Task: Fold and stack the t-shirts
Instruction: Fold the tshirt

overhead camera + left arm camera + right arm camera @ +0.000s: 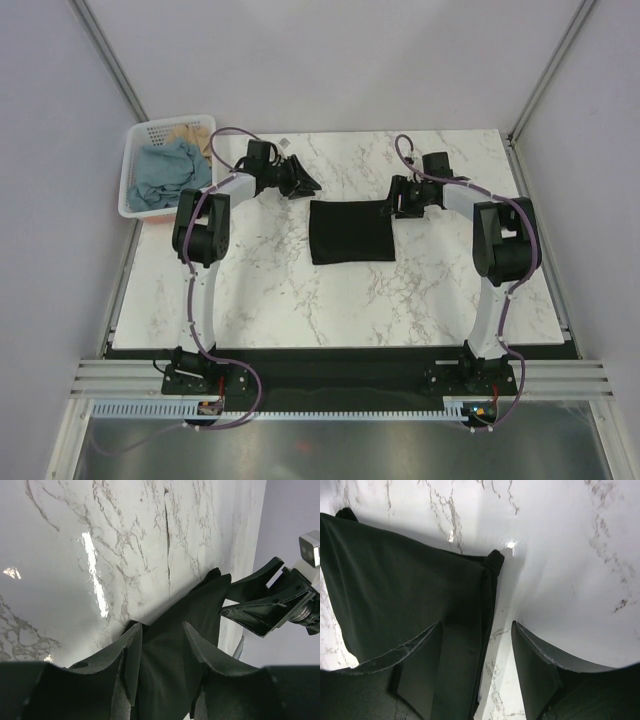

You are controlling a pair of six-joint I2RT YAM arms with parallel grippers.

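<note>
A black t-shirt (350, 232) lies folded into a flat rectangle in the middle of the marble table. My left gripper (300, 185) is at its far left corner. Its jaws stand open, with the black fabric (200, 605) lying under and between the fingers (131, 652). At the far right corner my right gripper (393, 207) is open too. In the right wrist view the shirt's folded edge (487, 595) runs between the fingers, one finger (420, 645) over the cloth and the other over bare marble. A dusty blue t-shirt (165, 170) and a tan one (192, 132) lie crumpled in the basket.
A white slotted basket (128, 195) stands off the table's far left corner. The table (300, 300) ends at grey walls left and right. The right gripper's body (265, 605) shows at the right of the left wrist view.
</note>
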